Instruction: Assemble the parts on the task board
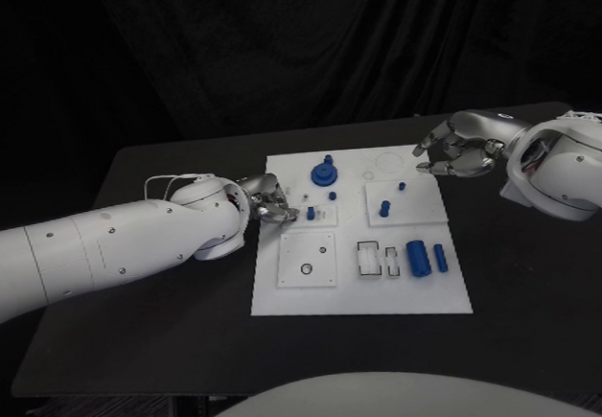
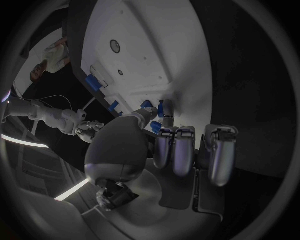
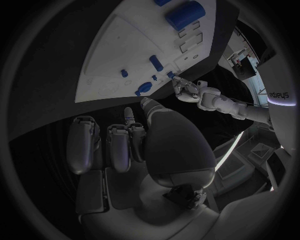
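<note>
My left hand [image 1: 268,201] is curled beside a small blue peg [image 1: 310,212] on the task board [image 1: 363,300]; right hand [image 1: 453,150] hovers with fingers curled, holding nothing.

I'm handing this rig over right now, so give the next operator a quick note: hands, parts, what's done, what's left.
Left hand: at the task board's left edge, fingers curled beside a small blue peg; a grip cannot be confirmed.
Right hand: hovers off the board's far right corner, fingers curled, holding nothing.
Parts: blue round part at the far end, large blue cylinder and smaller one lying at the near right.
Done: unclear.
Left: the lying cylinders, probably.
</note>
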You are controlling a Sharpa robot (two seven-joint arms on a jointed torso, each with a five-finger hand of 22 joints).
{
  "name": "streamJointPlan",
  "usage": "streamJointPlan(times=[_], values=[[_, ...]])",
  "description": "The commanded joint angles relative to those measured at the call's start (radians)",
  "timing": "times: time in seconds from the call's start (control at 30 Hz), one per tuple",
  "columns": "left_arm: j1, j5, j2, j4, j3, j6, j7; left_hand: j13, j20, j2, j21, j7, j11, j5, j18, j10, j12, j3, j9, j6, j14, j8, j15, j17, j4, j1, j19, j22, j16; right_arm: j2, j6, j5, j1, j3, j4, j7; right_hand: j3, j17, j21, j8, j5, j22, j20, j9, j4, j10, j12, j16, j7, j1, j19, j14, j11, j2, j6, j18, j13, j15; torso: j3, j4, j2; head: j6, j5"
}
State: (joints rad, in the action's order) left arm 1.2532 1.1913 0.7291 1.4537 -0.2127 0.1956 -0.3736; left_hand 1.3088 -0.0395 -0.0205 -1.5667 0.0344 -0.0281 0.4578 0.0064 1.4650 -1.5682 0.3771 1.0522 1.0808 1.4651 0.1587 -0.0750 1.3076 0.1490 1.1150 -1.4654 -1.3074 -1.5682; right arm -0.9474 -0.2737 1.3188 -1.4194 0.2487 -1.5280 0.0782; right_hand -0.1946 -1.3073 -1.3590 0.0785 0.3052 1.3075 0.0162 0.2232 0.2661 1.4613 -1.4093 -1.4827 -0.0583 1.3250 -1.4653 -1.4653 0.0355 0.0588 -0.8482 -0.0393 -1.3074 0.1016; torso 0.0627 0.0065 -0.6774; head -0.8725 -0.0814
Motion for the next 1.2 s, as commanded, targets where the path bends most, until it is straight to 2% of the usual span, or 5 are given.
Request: streamJointPlan(times=[0.03, 0.43, 0.57, 0.9, 1.2], values=[[-0.004, 0.005, 0.001, 0.004, 0.0, -0.017, 0.008, 0.262, 0.005, 0.0, -0.004, -0.003, -0.007, -0.003, -0.006, 0.106, -0.003, 0.001, 0.001, 0.001, 0.106, 0.006, -0.004, 0.263, 0.003, -0.01, -0.105, -0.263, -0.003, 0.0, 0.005, 0.002, 0.003, -0.001, 0.0, 0.023, -0.004, -0.141, 0.005, -0.001, 0.002, 0.2, 0.004, -0.002, 0.0, -0.002, 0.004, 0.003, 0.0, 0.006, -0.018, -0.079, -0.001, -0.008, -0.008, -0.009, -0.104, -0.009, 0.0001, 0.0002, 0.0, 0.0, 0.001], [-0.004, 0.005, -0.001, 0.002, 0.0, -0.02, 0.01, 0.262, 0.004, 0.0, -0.004, -0.002, -0.006, -0.019, -0.006, 0.106, -0.003, -0.001, 0.003, -0.001, 0.106, 0.006, -0.003, 0.263, 0.009, -0.022, -0.105, -0.263, -0.003, 0.0, 0.009, 0.002, 0.003, -0.001, 0.0, 0.026, -0.005, -0.14, 0.005, -0.002, 0.003, 0.2, 0.004, -0.002, -0.003, -0.004, 0.007, 0.004, 0.0, 0.009, -0.018, -0.079, -0.001, -0.009, -0.008, -0.009, -0.101, -0.009, -0.0002, 0.0003, 0.0, 0.0, 0.006], [-0.004, 0.005, -0.003, -0.001, 0.0, -0.023, 0.011, 0.262, 0.001, 0.001, -0.004, 0.003, -0.002, -0.189, -0.006, 0.106, -0.003, -0.04, 0.004, 0.001, 0.106, 0.005, 0.001, 0.263, 0.052, -0.08, -0.105, -0.263, -0.003, 0.0, 0.011, 0.002, 0.003, -0.001, 0.0, 0.028, -0.007, -0.14, 0.007, -0.002, 0.003, 0.199, 0.004, -0.003, -0.005, -0.004, 0.008, 0.004, 0.0, 0.011, -0.018, -0.079, -0.001, -0.009, -0.008, -0.009, -0.1, -0.009, 0.0009, -0.0009, -0.001, 0.0, 0.005], [-0.004, 0.005, -0.006, -0.008, 0.0, -0.031, 0.017, 0.262, -0.007, 0.015, -0.003, 0.013, 0.008, -0.361, -0.006, 0.106, -0.003, -0.159, -0.017, -0.006, 0.106, -0.021, 0.009, 0.263, 0.136, -0.164, -0.105, -0.263, -0.003, 0.0, 0.015, 0.002, 0.003, -0.001, -0.001, 0.03, -0.017, -0.139, 0.008, -0.003, 0.003, 0.199, 0.004, -0.006, -0.022, -0.009, 0.018, 0.005, -0.001, 0.028, -0.017, -0.079, -0.001, -0.012, -0.01, -0.009, -0.091, -0.009, 0.0011, -0.0009, -0.001, 0.0, 0.006], [-0.004, 0.005, -0.006, -0.012, 0.0, -0.037, 0.022, 0.262, -0.012, 0.07, 0.008, 0.017, 0.013, -0.245, -0.003, 0.106, -0.003, -0.222, -0.028, -0.008, 0.106, -0.036, 0.014, 0.263, 0.141, -0.235, -0.097, -0.259, -0.003, -0.001, 0.018, 0.002, 0.003, -0.001, -0.001, 0.033, -0.025, -0.138, 0.012, -0.004, 0.003, 0.198, 0.004, -0.009, -0.035, -0.011, 0.023, 0.006, -0.001, 0.04, -0.016, -0.078, -0.001, -0.016, -0.011, -0.01, -0.085, -0.009, 0.0009, -0.001, -0.001, 0.0, 0.006]])
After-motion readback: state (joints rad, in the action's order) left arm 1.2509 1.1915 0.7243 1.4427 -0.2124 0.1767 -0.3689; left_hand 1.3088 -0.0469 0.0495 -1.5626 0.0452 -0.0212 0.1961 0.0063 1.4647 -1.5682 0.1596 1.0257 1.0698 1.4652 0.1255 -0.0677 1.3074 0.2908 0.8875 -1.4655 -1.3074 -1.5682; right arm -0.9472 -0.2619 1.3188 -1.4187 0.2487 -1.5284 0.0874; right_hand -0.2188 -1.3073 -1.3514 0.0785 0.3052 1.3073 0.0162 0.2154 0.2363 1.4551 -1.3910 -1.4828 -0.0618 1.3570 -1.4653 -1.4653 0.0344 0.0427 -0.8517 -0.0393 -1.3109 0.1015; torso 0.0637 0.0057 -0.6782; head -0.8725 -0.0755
